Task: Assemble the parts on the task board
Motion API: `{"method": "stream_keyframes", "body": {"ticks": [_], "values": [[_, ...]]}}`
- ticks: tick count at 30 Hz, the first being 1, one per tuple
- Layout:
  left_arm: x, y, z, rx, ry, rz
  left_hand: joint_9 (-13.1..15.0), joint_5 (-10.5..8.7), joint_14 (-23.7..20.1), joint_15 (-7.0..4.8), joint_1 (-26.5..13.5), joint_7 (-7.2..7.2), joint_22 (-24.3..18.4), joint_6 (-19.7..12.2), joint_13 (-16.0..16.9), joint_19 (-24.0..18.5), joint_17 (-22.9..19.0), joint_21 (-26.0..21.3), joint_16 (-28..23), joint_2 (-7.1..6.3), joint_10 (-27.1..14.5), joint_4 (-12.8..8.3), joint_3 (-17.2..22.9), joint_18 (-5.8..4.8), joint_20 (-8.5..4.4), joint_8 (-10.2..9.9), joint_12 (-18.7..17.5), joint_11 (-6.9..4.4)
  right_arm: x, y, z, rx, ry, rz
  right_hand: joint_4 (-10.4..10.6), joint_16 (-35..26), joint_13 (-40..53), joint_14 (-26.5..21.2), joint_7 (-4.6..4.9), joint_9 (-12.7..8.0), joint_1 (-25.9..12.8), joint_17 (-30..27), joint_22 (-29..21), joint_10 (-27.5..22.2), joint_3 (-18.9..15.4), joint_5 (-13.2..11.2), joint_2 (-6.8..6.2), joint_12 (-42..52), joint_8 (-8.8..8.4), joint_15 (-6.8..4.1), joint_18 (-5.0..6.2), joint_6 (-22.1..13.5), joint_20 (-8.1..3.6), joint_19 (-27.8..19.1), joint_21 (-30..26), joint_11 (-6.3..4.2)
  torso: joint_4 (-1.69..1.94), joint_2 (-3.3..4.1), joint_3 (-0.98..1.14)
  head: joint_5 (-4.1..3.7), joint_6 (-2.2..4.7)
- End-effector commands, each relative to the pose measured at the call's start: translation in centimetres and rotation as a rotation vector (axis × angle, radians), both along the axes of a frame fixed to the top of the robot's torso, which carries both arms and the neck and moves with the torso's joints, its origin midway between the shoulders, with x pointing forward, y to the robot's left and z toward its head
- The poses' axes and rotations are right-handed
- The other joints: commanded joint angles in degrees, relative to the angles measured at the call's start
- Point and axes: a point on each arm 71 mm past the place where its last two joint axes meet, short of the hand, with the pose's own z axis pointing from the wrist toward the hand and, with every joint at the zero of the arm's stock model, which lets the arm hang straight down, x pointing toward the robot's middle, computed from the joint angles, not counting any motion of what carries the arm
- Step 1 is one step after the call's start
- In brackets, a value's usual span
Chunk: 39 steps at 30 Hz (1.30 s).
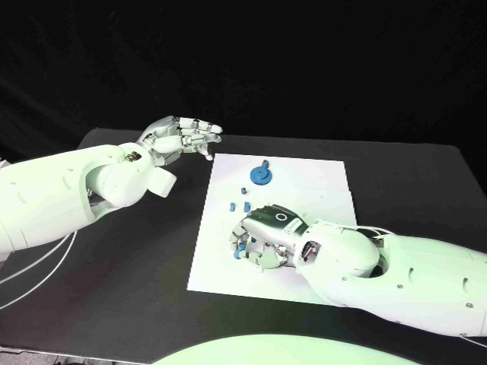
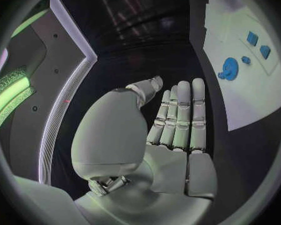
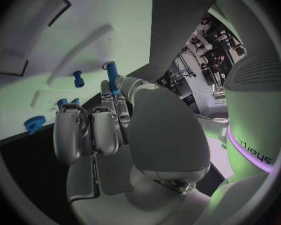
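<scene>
The white task board (image 1: 315, 179) lies in the middle of the black table. A blue gear (image 1: 262, 176) sits near its far end, also seen as the gear (image 2: 229, 66) and the gear (image 3: 35, 123). Two small blue parts (image 1: 241, 204) lie on the board just ahead of my right hand (image 1: 270, 234). That hand is low over the board's near half, its fingers curled, and it pinches a blue peg (image 3: 112, 76) between thumb and finger; the peg (image 1: 240, 246) shows at its fingertips. My left hand (image 1: 184, 138) hovers off the board's far left corner, fingers stretched out, holding nothing.
Bare black table (image 1: 144, 251) runs left of the board and wider on the right (image 1: 419, 182). My right forearm (image 1: 419, 277) covers the board's near right corner. One more small blue part lies just beyond the gear.
</scene>
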Motion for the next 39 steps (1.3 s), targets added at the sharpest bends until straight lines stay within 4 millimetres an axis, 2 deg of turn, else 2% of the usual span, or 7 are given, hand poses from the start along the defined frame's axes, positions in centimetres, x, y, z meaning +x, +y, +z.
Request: {"method": "stream_keyframes", "body": {"ticks": [1, 22, 27, 31, 35, 36, 39], "values": [[-0.04, -0.14, 0.08, -0.014, 0.0, -0.013, -0.06, -0.07, -0.08, 0.14, 0.08, -0.16, -0.09, -0.23, -0.05, 0.32, -0.05, -0.39, -0.2, 0.36, -0.42, -0.04, -0.25, 0.81, -0.06, 0.26, 0.34, 0.02, -0.03, -0.08, -0.33, -0.058, -0.015, 0.008, -0.38, 0.08, 0.09, 1.18, 0.2, 0.05, -0.1, -0.02, 9.83, 4.08, 0.65, 0.15, 0.53, 0.19, 0.16, -0.39, -1.09, -0.05, -0.22, 2.91, -0.09, -3.72, 0.03, 0.0, -0.01, -0.03, -0.03], [-0.05, -0.08, 0.08, -0.013, 0.001, -0.013, -0.06, -0.07, -0.08, 0.14, 0.08, -0.16, -0.09, -0.23, -0.05, 0.32, -0.05, -0.39, -0.2, 0.36, -0.42, -0.04, -0.25, 0.81, -0.06, 0.26, 0.34, 0.02, -0.03, 0.27, -0.59, -0.083, -0.03, 0.017, -0.65, -0.01, 0.14, 1.12, 0.21, 0.31, -0.59, -0.23, 9.76, 4.11, 0.8, 0.1, 0.39, -0.1, 0.3, -0.34, -1.04, -0.2, -0.18, 2.84, -0.34, -3.67, 0.01, -0.01, -0.04, -0.11, 0.14], [-0.06, -0.09, 0.07, -0.013, 0.002, -0.014, -0.06, -0.07, -0.08, 0.14, 0.08, -0.16, -0.09, -0.23, -0.05, 0.32, -0.05, -0.39, -0.2, 0.36, -0.42, -0.04, -0.25, 0.81, -0.06, 0.26, 0.34, 0.02, -0.05, 0.48, -0.82, -0.057, -0.003, 0.035, -1.03, -0.31, -0.38, 0.91, 1.13, -0.02, -3.1, -0.92, 9.14, 1.09, 0.48, -0.07, -1.37, -2.52, -1.27, 0.6, -0.78, -3.02, 0.43, 2.35, -2.04, -2.53, 0.02, -0.01, -0.06, -0.11, 0.25], [-0.07, -0.05, 0.06, -0.012, 0.004, -0.015, -0.06, -0.07, -0.08, 0.14, 0.08, -0.16, -0.09, -0.23, -0.05, 0.32, -0.05, -0.39, -0.2, 0.36, -0.42, -0.04, -0.25, 0.81, -0.06, 0.26, 0.34, 0.02, -0.06, 0.53, -0.89, -0.039, 0.005, 0.04, -0.82, -0.72, -0.78, 0.63, 1.32, -0.53, -4.87, -1.85, 8.37, -0.61, -0.48, -0.14, -3.09, -3.49, -2.43, 1.01, -0.41, -4.48, 0.86, 1.81, -4.0, -2.01, 0.04, -0.01, -0.04, -0.12, 0.23], [-0.08, 0.01, 0.05, -0.011, 0.006, -0.015, -0.06, -0.07, -0.08, 0.14, 0.08, -0.16, -0.09, -0.23, -0.05, 0.32, -0.05, -0.39, -0.2, 0.36, -0.42, -0.04, -0.25, 0.81, -0.06, 0.26, 0.34, 0.02, 0.05, 0.41, -0.88, -0.026, 0.001, 0.032, -0.9, -1.0, -1.21, 0.44, 1.45, -0.84, -5.5, -2.44, 7.88, -2.6, -0.91, -0.12, -3.72, -3.61, -3.07, 1.31, -0.19, -5.11, 1.17, 1.5, -5.22, -1.63, 0.04, -0.01, -0.05, -0.18, 0.19], [-0.09, 0.02, 0.05, -0.011, 0.006, -0.015, -0.06, -0.07, -0.08, 0.14, 0.08, -0.16, -0.09, -0.23, -0.05, 0.32, -0.05, -0.39, -0.2, 0.36, -0.42, -0.04, -0.25, 0.81, -0.06, 0.26, 0.34, 0.02, 0.09, 0.35, -0.88, -0.024, -0.001, 0.029, -1.03, -1.25, -1.42, 0.28, 1.61, -0.97, -5.57, -2.93, 7.41, -4.1, -0.76, 3.16, -3.89, -3.49, -3.31, 1.56, 0.01, -5.25, 1.37, 1.21, -6.38, -1.34, 0.04, 0.0, -0.04, -0.17, 0.2], [-0.1, 0.08, 0.04, -0.01, 0.007, -0.014, -0.06, -0.07, -0.08, 0.14, 0.08, -0.16, -0.09, -0.23, -0.05, 0.32, -0.05, -0.39, -0.2, 0.36, -0.42, -0.04, -0.25, 0.81, -0.06, 0.26, 0.34, 0.02, 0.18, 0.21, -0.86, -0.018, -0.006, 0.022, -1.33, -1.37, -1.54, 0.2, 1.73, -1.15, -5.73, -3.22, 6.58, -6.19, -1.15, 3.41, -4.15, -3.44, -3.67, 1.83, 0.37, -5.49, 1.64, 0.7, -8.38, -1.0, 0.0, -0.02, -0.03, -0.18, 0.2]]}}
